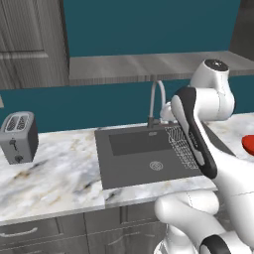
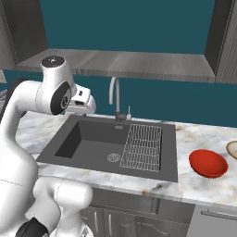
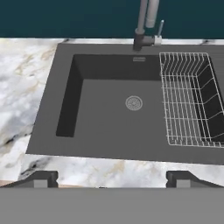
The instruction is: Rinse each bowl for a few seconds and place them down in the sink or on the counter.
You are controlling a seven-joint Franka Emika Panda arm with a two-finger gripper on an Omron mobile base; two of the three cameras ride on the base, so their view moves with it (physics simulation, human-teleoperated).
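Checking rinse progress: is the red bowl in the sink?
No, the red bowl sits on the counter to the right of the sink, whose basin holds just the wire basket.

Red bowl [image 2: 208,163] and tan bowl [image 2: 233,149] sit on counter [image 2: 194,185] right of sink [image 2: 92,143]

The left part of the sink [image 3: 109,122] basin lay open from above. A wire basket [image 3: 190,98] occupied its right side, and the faucet [image 3: 144,22] arched over the rear rim.
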